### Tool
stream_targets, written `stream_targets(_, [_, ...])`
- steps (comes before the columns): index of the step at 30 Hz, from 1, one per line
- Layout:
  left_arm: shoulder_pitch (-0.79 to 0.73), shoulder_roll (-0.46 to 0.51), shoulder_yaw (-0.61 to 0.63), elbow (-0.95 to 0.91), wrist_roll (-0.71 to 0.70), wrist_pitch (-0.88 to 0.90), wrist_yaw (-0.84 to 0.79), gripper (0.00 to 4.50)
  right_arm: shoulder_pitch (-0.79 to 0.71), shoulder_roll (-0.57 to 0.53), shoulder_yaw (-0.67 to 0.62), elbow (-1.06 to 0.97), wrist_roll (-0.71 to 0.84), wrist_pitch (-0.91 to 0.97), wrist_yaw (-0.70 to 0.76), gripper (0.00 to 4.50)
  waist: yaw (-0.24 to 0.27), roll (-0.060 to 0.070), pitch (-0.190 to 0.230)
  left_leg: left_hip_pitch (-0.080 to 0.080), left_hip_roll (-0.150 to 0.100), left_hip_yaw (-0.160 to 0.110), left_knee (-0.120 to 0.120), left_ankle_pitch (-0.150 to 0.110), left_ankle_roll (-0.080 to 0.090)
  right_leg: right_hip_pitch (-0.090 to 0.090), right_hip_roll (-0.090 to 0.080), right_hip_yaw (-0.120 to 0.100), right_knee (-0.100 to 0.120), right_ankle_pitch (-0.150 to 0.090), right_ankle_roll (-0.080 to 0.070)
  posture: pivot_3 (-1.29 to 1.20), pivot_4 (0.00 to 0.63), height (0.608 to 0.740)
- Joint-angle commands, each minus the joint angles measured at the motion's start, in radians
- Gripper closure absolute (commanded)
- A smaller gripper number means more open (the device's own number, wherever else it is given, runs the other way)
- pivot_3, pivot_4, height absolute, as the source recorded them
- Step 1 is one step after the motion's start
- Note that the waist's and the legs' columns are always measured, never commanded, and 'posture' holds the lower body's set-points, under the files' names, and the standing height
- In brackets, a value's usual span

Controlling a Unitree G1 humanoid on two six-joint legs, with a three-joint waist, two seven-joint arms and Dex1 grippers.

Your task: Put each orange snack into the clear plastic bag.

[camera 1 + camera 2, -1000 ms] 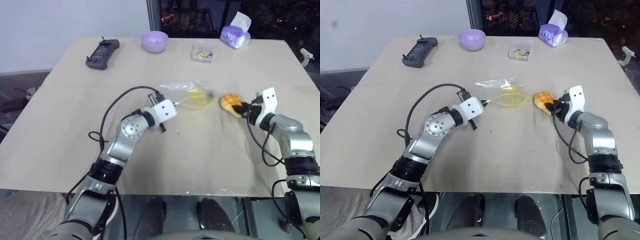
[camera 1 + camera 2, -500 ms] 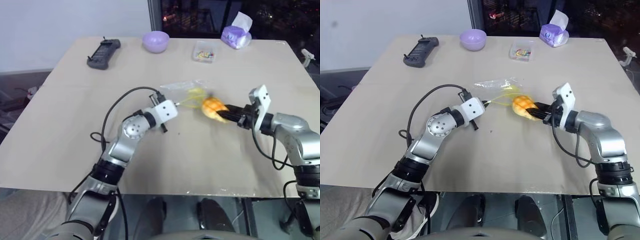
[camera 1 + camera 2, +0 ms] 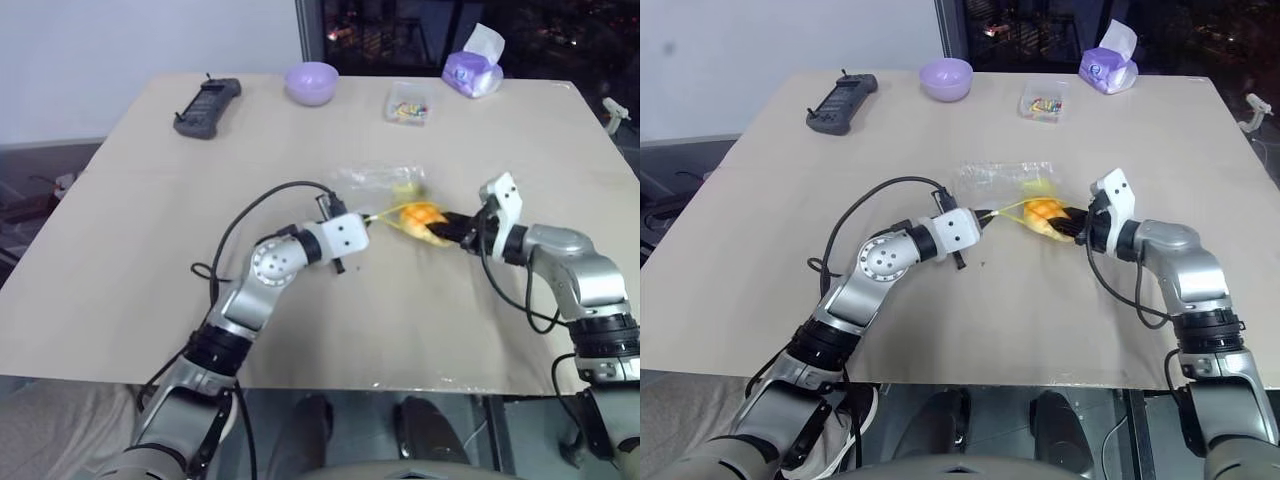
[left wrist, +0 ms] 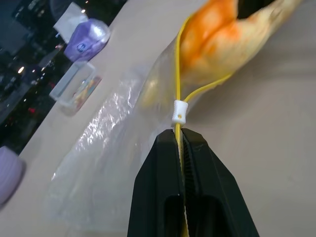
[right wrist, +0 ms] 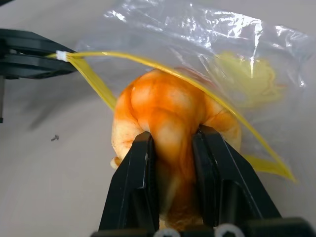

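The orange snack [image 5: 168, 111], a domed orange-yellow bun, is pinched between the black fingers of my right gripper [image 5: 173, 136], which is shut on it. The bun sits in the open mouth of the clear plastic bag [image 3: 375, 180], between the two yellow seal strips [image 5: 98, 79]. My left gripper [image 4: 180, 136] is shut on the bag's yellow seal strip just below the white slider [image 4: 180, 111], holding that end of the mouth. In the head views the two grippers face each other at mid-table, left gripper [image 3: 985, 213] and right gripper [image 3: 1065, 222], with the snack [image 3: 1043, 212] between them.
Along the table's far edge stand a black remote [image 3: 206, 106], a purple bowl [image 3: 309, 82], a small clear box of colourful bits [image 3: 408, 103] and a purple tissue pack [image 3: 470, 68]. Bare tabletop [image 3: 420, 320] lies in front of the grippers.
My right gripper has carried the snack leftward from the table's right side into the bag's mouth. The left gripper, holding the seal strip, has shifted a little to the right.
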Motion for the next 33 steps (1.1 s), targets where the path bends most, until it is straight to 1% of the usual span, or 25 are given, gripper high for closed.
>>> stream_targets(1, [-0.005,-0.001,0.002,-0.041,-0.007,-0.041,-0.004,4.50,-0.032,0.006,-0.012,-0.011,0.008,0.020,-0.015,3.48,-0.001,0.000,0.000,0.000,0.000,0.000,0.000,0.000,0.000,0.000,0.000,0.000,0.000,0.000,0.000,0.00,0.150,0.740])
stream_targets(6, [0.007,-0.011,-0.016,-0.041,-0.015,-0.056,-0.028,4.50,-0.100,0.082,-0.084,0.022,0.071,0.131,-0.105,3.48,-0.003,0.000,0.000,0.000,0.000,0.000,0.000,0.000,0.000,0.000,0.000,0.000,0.000,0.000,0.000,0.00,0.150,0.740])
stream_targets(12, [0.011,-0.029,-0.026,-0.036,-0.019,-0.067,-0.048,4.50,-0.133,0.123,-0.104,0.032,0.085,0.163,-0.153,3.48,0.002,0.000,0.000,0.000,0.000,0.000,0.000,0.000,0.000,0.000,0.000,0.000,0.000,0.000,0.000,0.00,0.150,0.740])
stream_targets(19, [0.002,-0.040,-0.027,-0.025,-0.017,-0.074,-0.053,4.50,-0.120,0.143,-0.045,0.010,0.046,0.145,-0.170,3.48,-0.003,0.000,0.000,0.000,0.000,0.000,0.000,0.000,0.000,0.000,0.000,0.000,0.000,0.000,0.000,0.00,0.150,0.740])
stream_targets(22, [0.002,-0.043,-0.027,-0.024,-0.016,-0.075,-0.053,4.50,-0.115,0.152,-0.037,0.012,0.035,0.139,-0.180,2.55,-0.003,0.000,0.000,0.000,0.000,0.000,0.000,0.000,0.000,0.000,0.000,0.000,0.000,0.000,0.000,0.00,0.150,0.740])
stream_targets(25, [0.006,-0.044,-0.026,-0.024,-0.014,-0.073,-0.051,4.50,-0.106,0.154,-0.038,-0.010,0.050,0.145,-0.162,1.25,-0.002,0.000,0.000,0.000,0.000,0.000,0.000,0.000,0.000,0.000,0.000,0.000,0.000,0.000,0.000,0.00,0.150,0.740])
stream_targets(27, [0.009,-0.041,-0.022,-0.027,-0.011,-0.066,-0.048,4.50,-0.093,0.135,-0.050,-0.050,0.070,0.157,-0.142,0.36,-0.001,0.000,0.000,0.000,0.000,0.000,0.000,0.000,0.000,0.000,0.000,0.000,0.000,0.000,0.000,0.00,0.150,0.740])
stream_targets(28, [0.010,-0.040,-0.021,-0.027,-0.010,-0.064,-0.047,4.50,-0.088,0.126,-0.055,-0.062,0.076,0.163,-0.134,0.02,-0.001,0.000,0.000,0.000,0.000,0.000,0.000,0.000,0.000,0.000,0.000,0.000,0.000,0.000,0.000,0.00,0.150,0.740])
stream_targets(31, [0.011,-0.034,-0.013,-0.022,-0.003,-0.055,-0.037,4.50,-0.050,0.060,-0.078,-0.120,0.108,0.189,-0.082,0.02,0.000,0.000,0.000,0.000,0.000,0.000,0.000,0.000,0.000,0.000,0.000,0.000,0.000,0.000,0.000,0.00,0.150,0.740])
stream_targets(33, [0.011,-0.032,-0.007,-0.018,-0.001,-0.049,-0.031,4.50,0.000,-0.013,-0.103,-0.181,0.148,0.209,-0.022,0.02,0.003,0.000,0.000,0.000,0.000,0.000,0.000,0.000,0.000,0.000,0.000,0.000,0.000,0.000,0.000,0.00,0.150,0.740])
